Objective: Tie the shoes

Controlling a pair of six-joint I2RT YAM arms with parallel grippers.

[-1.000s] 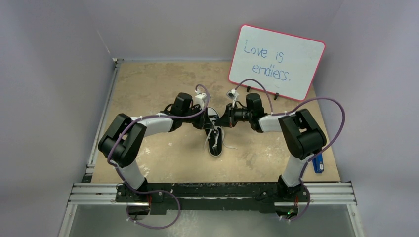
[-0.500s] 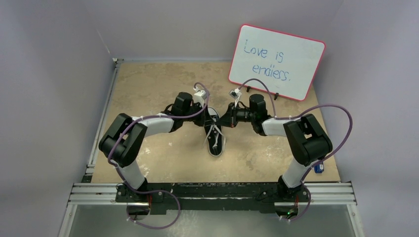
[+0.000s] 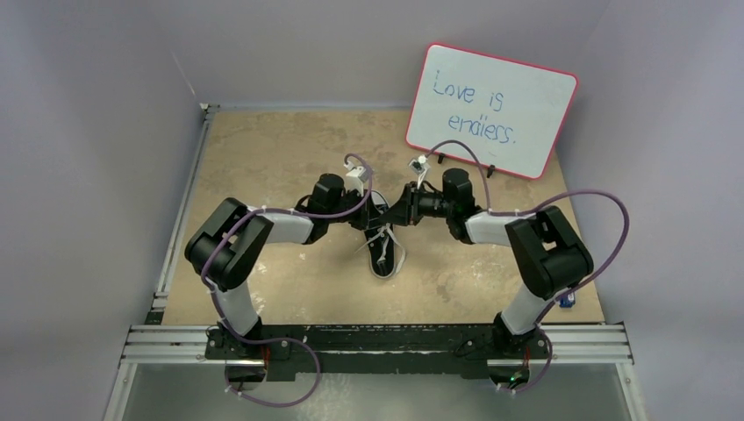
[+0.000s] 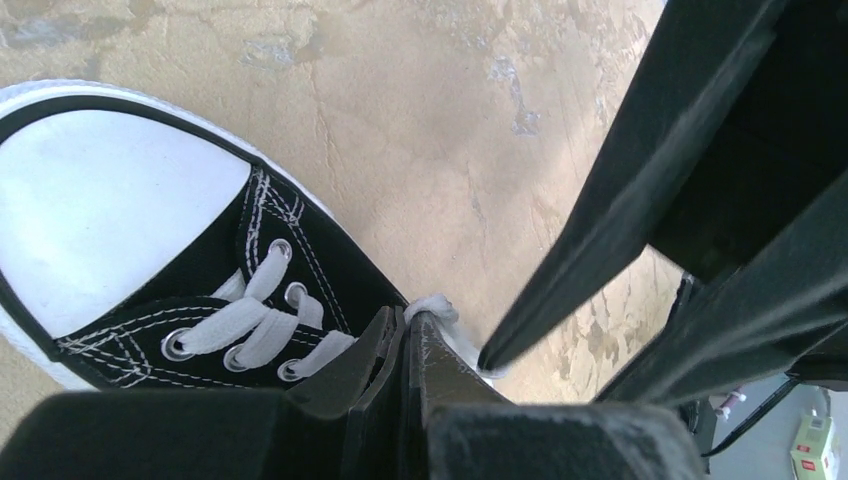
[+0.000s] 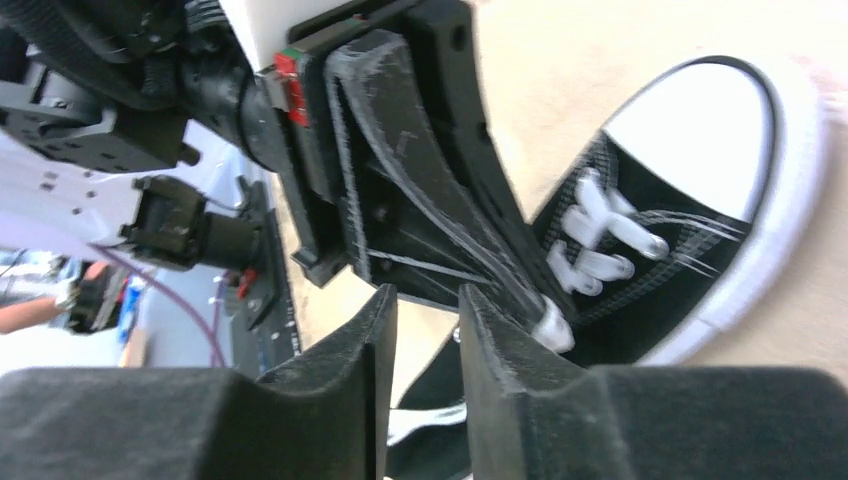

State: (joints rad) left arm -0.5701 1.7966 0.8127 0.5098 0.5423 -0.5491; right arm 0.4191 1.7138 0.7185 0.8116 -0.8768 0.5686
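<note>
Left arm (image 3: 272, 226) has swung in toward the middle of the desk (image 3: 263, 158). Both claws now meet over the toe end of the black sneaker (image 3: 384, 254), which sits mid-desk with its toe toward the far edge. Probably a lace crossing or handover. Left gripper (image 4: 405, 335) is pinched closed on the white lace (image 4: 432, 305) end. Right gripper (image 5: 428, 300) shows a narrow gap with nothing seen in it.

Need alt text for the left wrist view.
The left gripper, fingers shut, pinches a white lace beside a black sneaker with a white toe cap, on a tan table. The right gripper looms dark at right, fingers apart.
</note>
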